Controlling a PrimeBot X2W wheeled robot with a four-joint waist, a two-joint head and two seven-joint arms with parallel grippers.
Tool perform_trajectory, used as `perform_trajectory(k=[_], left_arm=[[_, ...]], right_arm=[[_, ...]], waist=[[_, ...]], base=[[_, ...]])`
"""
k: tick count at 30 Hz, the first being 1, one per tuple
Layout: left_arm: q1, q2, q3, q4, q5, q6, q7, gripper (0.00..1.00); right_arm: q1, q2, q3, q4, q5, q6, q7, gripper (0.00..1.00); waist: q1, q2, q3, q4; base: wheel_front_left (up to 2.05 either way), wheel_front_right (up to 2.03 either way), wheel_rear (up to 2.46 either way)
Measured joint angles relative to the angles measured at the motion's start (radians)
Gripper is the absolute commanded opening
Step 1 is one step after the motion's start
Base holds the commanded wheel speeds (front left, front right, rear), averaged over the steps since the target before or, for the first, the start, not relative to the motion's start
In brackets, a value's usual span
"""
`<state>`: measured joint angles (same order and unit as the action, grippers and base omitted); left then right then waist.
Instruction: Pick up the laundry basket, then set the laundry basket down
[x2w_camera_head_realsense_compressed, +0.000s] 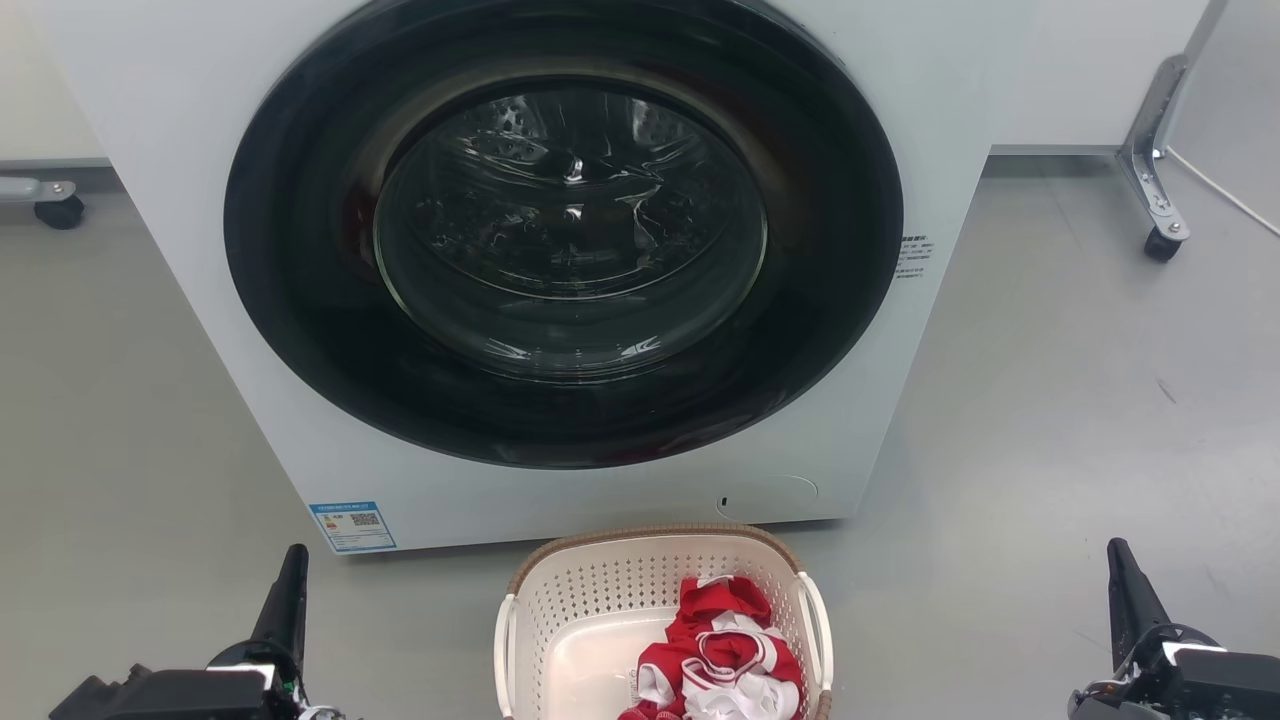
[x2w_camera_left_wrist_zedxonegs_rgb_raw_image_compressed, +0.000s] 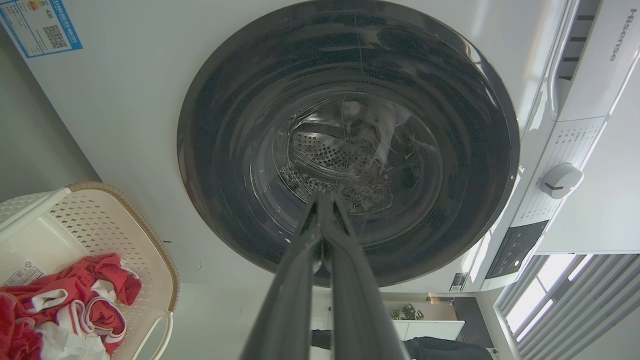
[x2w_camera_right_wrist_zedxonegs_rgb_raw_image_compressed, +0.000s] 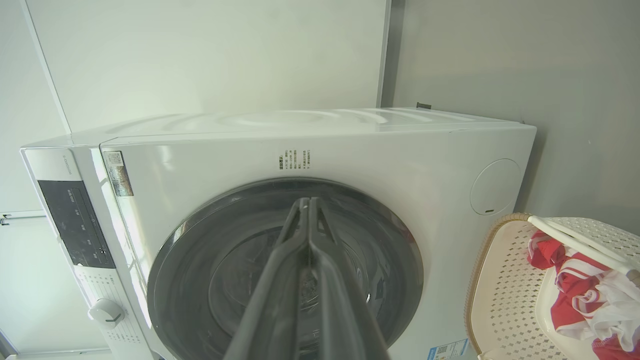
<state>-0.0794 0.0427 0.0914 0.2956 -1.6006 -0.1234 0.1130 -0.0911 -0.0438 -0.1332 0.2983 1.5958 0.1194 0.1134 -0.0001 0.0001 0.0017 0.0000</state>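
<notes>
laundry basket (x2w_camera_head_realsense_compressed: 590, 600) looks light and stiff; you should take its white loop handles (x2w_camera_head_realsense_compressed: 822, 625). your left gripper (x2w_camera_head_realsense_compressed: 297, 552) and right gripper (x2w_camera_head_realsense_compressed: 1117, 548) sit pinched together, empty.

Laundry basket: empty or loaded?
Partly loaded: red-and-white clothes lie in the laundry basket, heaped to one side; part of its bottom shows bare.

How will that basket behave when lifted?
The laundry basket looks like stiff perforated plastic, so it should probably hold its shape. With few red-and-white clothes heaped toward one side, it's likely light but may tilt slightly.
</notes>
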Motion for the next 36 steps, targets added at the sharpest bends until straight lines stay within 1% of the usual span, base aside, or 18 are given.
perform_trajectory(k=[36], left_arm=[[0.0,0.0,0.0,0.0,0.0,0.0,0.0,0.0]], right_arm=[[0.0,0.0,0.0,0.0,0.0,0.0,0.0,0.0]], waist=[[0.0,-0.0001,0.0,0.0]], base=[[0.0,0.0,0.0]])
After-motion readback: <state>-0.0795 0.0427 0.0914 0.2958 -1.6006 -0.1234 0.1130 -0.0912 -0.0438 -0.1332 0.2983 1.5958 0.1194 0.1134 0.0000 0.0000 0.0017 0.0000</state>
